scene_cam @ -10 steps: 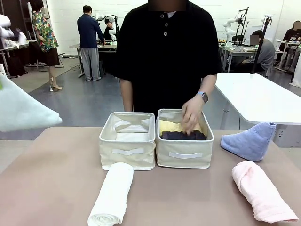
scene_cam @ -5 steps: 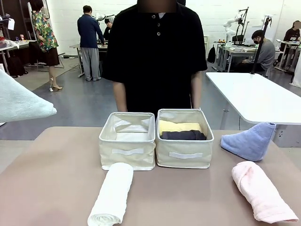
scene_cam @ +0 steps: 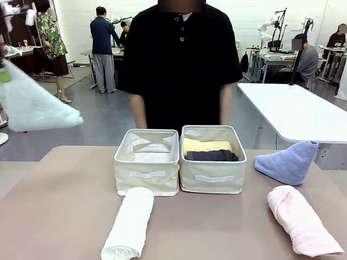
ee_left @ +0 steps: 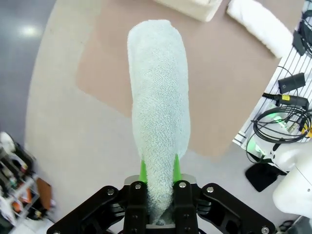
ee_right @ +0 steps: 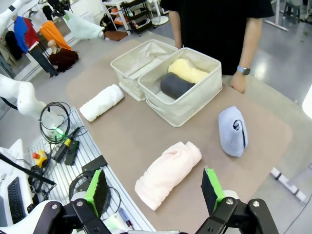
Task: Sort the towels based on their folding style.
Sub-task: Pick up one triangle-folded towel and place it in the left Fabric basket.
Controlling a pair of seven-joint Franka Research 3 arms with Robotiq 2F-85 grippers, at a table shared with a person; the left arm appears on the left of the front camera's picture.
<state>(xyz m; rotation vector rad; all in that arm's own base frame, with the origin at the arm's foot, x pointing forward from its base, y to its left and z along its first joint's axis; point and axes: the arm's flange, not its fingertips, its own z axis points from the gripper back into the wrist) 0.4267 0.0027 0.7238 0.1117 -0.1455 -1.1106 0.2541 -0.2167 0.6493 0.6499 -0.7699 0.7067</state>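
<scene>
You're in an open-plan lab, not a home or a shop. Beyond the worktop (scene_cam: 65,206): bare grey floor (scene_cam: 97,116), white walls, rows of white tables (scene_cam: 295,108) with people seated or standing at them, and black stands (scene_cam: 280,24) rising from one. At the worktop's near edge: a ribbed metal plate (ee_right: 58,168) strewn with coiled cables (ee_right: 53,117), with a keyboard (ee_right: 14,199) just beside it.
</scene>
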